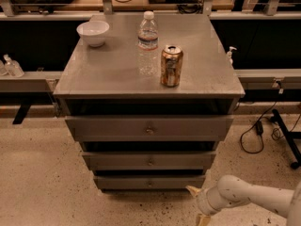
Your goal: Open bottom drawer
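The bottom drawer [149, 182] is the narrowest grey front of three stacked under a grey metal cabinet top, with a small round knob [150, 183] at its centre. It sits near the floor and looks pushed in about as far as the two above it. My gripper [198, 205] is at the lower right, near the floor, just right of and a little below the bottom drawer's right end, on a white arm [244, 197] coming from the right edge. It touches nothing.
Above are the middle drawer [149, 160] and the top drawer [149, 128]. On the cabinet top [103, 74] stand a white bowl [93, 33], a water bottle [148, 44] and a drink can [171, 66]. Black cables [256, 128] lie on the floor at the right.
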You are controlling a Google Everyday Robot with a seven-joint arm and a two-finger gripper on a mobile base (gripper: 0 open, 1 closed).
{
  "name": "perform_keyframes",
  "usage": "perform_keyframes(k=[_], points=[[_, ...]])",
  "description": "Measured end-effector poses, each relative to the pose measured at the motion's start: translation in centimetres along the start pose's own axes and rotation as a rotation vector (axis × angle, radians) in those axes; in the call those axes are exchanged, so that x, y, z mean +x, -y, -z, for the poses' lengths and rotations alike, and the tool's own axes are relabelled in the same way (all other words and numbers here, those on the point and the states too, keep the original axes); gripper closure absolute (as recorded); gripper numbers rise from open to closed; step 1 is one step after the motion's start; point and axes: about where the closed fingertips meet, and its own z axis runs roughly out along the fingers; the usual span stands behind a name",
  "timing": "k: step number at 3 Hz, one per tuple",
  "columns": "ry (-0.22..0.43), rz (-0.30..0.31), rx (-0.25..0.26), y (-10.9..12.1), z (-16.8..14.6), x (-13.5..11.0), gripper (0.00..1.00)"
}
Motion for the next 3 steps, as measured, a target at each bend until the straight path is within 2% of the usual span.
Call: perform_keyframes(k=[1,3], points=[[-0.007,0.024,0.023,1.6,-3.3,1.6,0.00],[-0.039,0.022,0.125,6.8,-6.6,4.3,0.00]])
